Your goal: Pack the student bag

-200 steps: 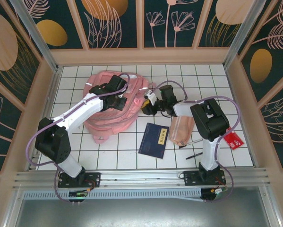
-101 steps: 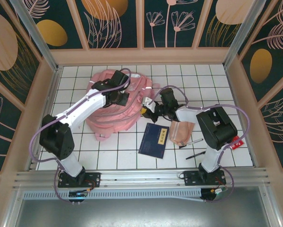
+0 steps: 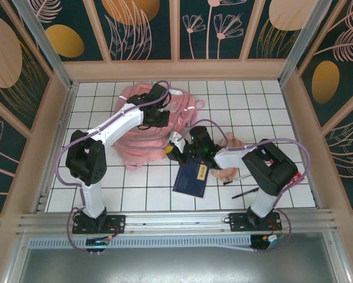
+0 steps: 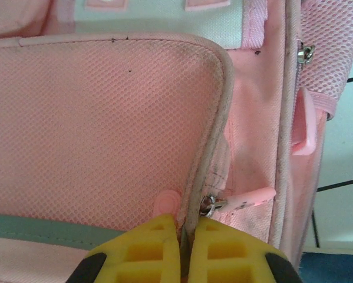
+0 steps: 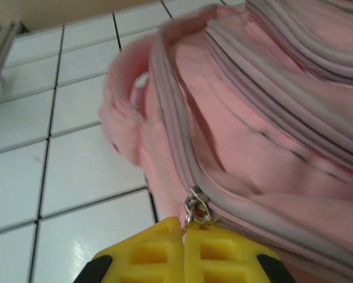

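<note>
Pink student bag (image 3: 144, 147): left claw (image 4: 185, 233) clamps seam (image 4: 213, 147), right claw (image 5: 183, 227) pinches zip pull (image 5: 195, 209); we pull along track, steady.

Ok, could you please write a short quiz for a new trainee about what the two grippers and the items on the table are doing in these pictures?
1. True or false: the left gripper and the right gripper are both shut at the student bag.
2. The right gripper pinches: A) a metal zip pull on the bag; B) a pen; C) a shoulder strap.
3. What colour is the notebook lying on the table beside the bag?

Key: 1 true; 2 A; 3 dark blue.
</note>
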`<state>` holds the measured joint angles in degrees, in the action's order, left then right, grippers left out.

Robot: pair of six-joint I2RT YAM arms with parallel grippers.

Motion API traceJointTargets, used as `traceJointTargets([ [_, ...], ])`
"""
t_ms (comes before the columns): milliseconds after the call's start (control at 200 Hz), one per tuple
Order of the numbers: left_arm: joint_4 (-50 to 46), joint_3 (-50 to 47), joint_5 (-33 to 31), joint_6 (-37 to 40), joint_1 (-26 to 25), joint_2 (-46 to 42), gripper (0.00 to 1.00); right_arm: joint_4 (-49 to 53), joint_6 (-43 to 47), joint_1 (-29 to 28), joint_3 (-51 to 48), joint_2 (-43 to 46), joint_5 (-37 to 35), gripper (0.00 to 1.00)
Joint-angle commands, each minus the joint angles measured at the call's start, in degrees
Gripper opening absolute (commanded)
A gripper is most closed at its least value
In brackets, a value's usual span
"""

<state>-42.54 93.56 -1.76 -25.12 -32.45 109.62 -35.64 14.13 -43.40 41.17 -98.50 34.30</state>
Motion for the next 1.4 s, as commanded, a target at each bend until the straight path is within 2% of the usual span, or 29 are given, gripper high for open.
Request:
traceJointTargets([
  [0,12.47,2.86,3.37,-4.19,0.11,2.72,0.0,-15.58,-9.67,-5.06,-1.68,-0.85,4.62,0.02],
  [85,13.22,3.03,5.26,-2.35,0.49,3.43,0.0,-13.17,-7.11,-5.91,-2.22,-0.85,4.69,0.07],
  [165,12.06,3.53,6.54,-0.45,1.33,3.47,0.0,-8.78,-3.3,-5.59,-3.15,1.4,5.56,0.21],
  [270,10.55,1.97,8.61,1.72,3.33,1.07,0.0,3.47,6.48,-4.14,-3.23,6.98,5.62,0.28],
  [315,10.88,-0.18,10.84,2.16,4.61,-0.82,0.1,9.97,12.4,-3.53,-2.83,9.54,4.4,0.29],
  [385,11.6,-4.46,14.96,1.98,6.73,-4.28,0.18,18.9,21.3,-2.33,-2.58,13.21,0.8,0.3],
  [460,11.66,-9.61,17.56,1.54,8.13,-8.18,0.28,23.89,27.0,-0.2,-2.41,16.38,-2.71,0.32],
  [556,12.12,-16.05,20.1,2.12,8.19,-14.22,0.41,23.49,30.26,3.99,-3.03,19.62,-4.36,0.37],
  [636,14.29,-21.61,24.5,0.94,8.19,-17.82,0.46,20.63,32.63,8.6,-3.25,20.34,-4.12,0.43],
  [726,15.49,-26.04,27.74,0.43,8.11,-20.82,0.5,22.4,38.0,9.32,-0.31,17.66,-6.27,0.45],
  [866,14.12,-29.99,25.02,0.06,8.1,-25.04,0.54,22.49,41.59,8.34,4.67,11.71,-4.72,0.5],
  [971,14.35,-32.73,23.66,-1.8,7.17,-27.02,0.62,21.04,42.47,7.21,7.96,6.95,-4.73,0.51],
  [1096,15.25,-33.62,18.33,-5.25,4.71,-26.05,0.68,20.98,42.77,6.78,11.82,2.0,-2.75,0.51],
  [1156,15.7,-33.14,16.12,-6.4,3.53,-24.56,0.68,21.43,43.06,6.6,13.19,-0.01,-2.04,0.51],
  [1261,16.35,-32.37,15.87,-7.52,1.64,-21.92,0.68,23.71,43.13,6.66,15.56,-2.89,0.3,0.51],
  [1391,13.91,-32.25,9.39,-9.41,0.96,-18.79,0.66,24.09,42.76,5.81,17.28,-6.05,2.55,0.51],
])
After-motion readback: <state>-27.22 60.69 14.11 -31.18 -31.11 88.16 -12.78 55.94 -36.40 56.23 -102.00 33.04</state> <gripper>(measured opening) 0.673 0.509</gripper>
